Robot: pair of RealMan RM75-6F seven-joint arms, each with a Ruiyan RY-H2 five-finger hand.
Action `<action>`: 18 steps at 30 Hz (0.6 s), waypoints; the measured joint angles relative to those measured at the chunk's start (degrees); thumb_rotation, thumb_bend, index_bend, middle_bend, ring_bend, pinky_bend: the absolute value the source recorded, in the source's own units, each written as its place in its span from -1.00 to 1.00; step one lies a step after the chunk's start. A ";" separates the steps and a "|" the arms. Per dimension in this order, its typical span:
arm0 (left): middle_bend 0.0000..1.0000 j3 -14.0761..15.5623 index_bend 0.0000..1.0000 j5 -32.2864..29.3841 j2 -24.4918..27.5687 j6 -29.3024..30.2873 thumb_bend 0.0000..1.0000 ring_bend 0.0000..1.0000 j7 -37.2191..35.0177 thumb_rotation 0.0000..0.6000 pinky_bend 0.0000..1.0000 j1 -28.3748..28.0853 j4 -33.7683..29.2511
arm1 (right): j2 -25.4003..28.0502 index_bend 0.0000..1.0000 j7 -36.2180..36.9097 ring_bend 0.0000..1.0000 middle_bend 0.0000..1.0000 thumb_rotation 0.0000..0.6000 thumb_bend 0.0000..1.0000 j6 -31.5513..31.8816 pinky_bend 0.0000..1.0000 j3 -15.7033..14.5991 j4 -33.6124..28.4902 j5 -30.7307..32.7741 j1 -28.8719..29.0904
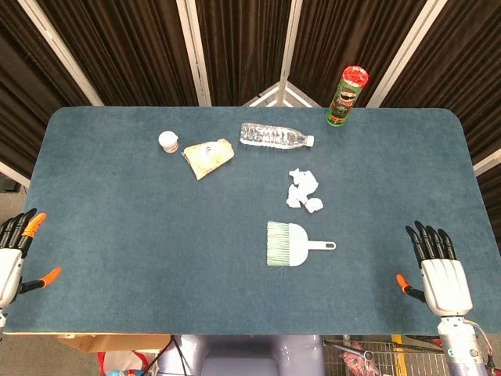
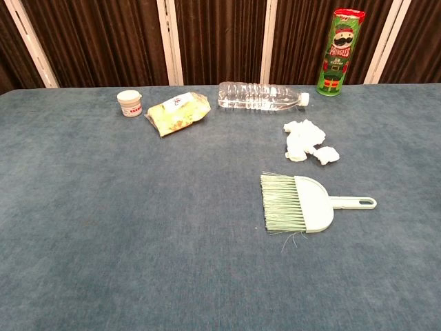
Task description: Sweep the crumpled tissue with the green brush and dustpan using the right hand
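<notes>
Dark pleated curtains with pale upright poles are hanging behind the blue carpeted tabletop (image 1: 117, 227). Standing at the far edge toward the right corner, a green can (image 2: 338, 52) is showing the word PRINGLES and a mustached face. Along the far edge are lying a clear plastic bottle (image 2: 262, 95) with a white cap, a yellowish snack packet (image 2: 177, 114) whose print cannot be read, and a small white jar (image 2: 129, 103) with a red-marked label. The crumpled tissue (image 1: 304, 189) is sitting right of the tabletop's centre, and the green brush and dustpan (image 1: 291, 244) is lying just nearer the front edge, handle pointing right. The right hand (image 1: 438, 270) is hovering released at the front right corner, fingers apart, holding nothing; the left hand (image 1: 14, 254) is hovering likewise released at the left edge.
</notes>
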 measured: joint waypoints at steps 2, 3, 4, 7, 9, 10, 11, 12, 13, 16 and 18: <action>-1.00 0.06 -1.00 0.02 0.01 0.00 -1.00 -1.00 0.01 1.00 -0.97 0.04 -0.01 | -0.04 -1.00 -0.01 -1.00 -1.00 1.00 -0.48 -0.10 -1.00 0.01 0.01 0.01 0.05; -1.00 0.06 -1.00 0.06 0.02 0.04 -1.00 -1.00 0.00 1.00 -0.97 0.05 -0.03 | -0.10 -1.00 -0.12 -1.00 -1.00 1.00 -0.48 -0.22 -1.00 0.01 0.06 0.02 0.11; -1.00 0.06 -1.00 0.11 0.02 0.08 -1.00 -1.00 0.00 1.00 -0.97 0.06 -0.03 | -0.14 -1.00 -0.19 -1.00 -1.00 1.00 -0.48 -0.35 -1.00 0.00 0.11 0.05 0.15; -1.00 0.07 -1.00 0.25 0.06 0.19 -1.00 -1.00 -0.03 1.00 -0.97 0.06 -0.12 | -0.24 -1.00 -0.50 -1.00 -1.00 1.00 -0.48 -0.79 -1.00 -0.05 0.16 0.20 0.29; -1.00 0.07 -1.00 0.27 0.08 0.20 -1.00 -1.00 -0.03 1.00 -0.97 0.06 -0.11 | -0.09 -1.00 -0.55 -1.00 -1.00 1.00 -0.48 -0.72 -1.00 -0.18 -0.02 0.12 0.19; -1.00 0.09 -1.00 0.25 0.08 0.16 -1.00 -1.00 -0.03 1.00 -0.97 0.07 -0.09 | 0.09 -1.00 -0.50 -1.00 -1.00 1.00 -0.48 -0.55 -1.00 -0.24 -0.24 0.07 0.12; -1.00 0.11 -1.00 0.19 0.10 0.10 -1.00 -1.00 -0.05 1.00 -0.97 0.08 -0.07 | 0.23 -1.00 -0.47 -1.00 -1.00 1.00 -0.48 -0.48 -1.00 -0.26 -0.51 0.04 0.10; -1.00 0.11 -1.00 0.07 0.12 0.05 -1.00 -1.00 -0.12 1.00 -0.97 0.10 -0.05 | 0.39 -1.00 -0.47 -1.00 -1.00 1.00 -0.48 -0.61 -1.00 -0.26 -0.87 0.06 0.11; -1.00 0.08 -1.00 0.00 0.15 0.05 -1.00 -1.00 -0.19 1.00 -0.97 0.11 -0.04 | 0.47 -1.00 -0.56 -1.00 -1.00 1.00 -0.48 -0.77 -1.00 -0.24 -1.07 0.10 0.16; -1.00 -0.05 -1.00 -0.17 0.25 0.08 -1.00 -1.00 -0.51 1.00 -0.97 0.12 -0.05 | 0.63 -1.00 -1.29 -1.00 -1.00 1.00 -0.48 -1.65 -1.00 0.02 -1.72 0.53 0.64; -1.00 -0.04 -1.00 -0.16 0.31 0.14 -1.00 -1.00 -0.61 1.00 -0.97 0.17 -0.02 | 0.75 -1.00 -1.90 -0.91 -0.93 1.00 -0.48 -2.63 -0.91 0.35 -2.22 1.02 1.23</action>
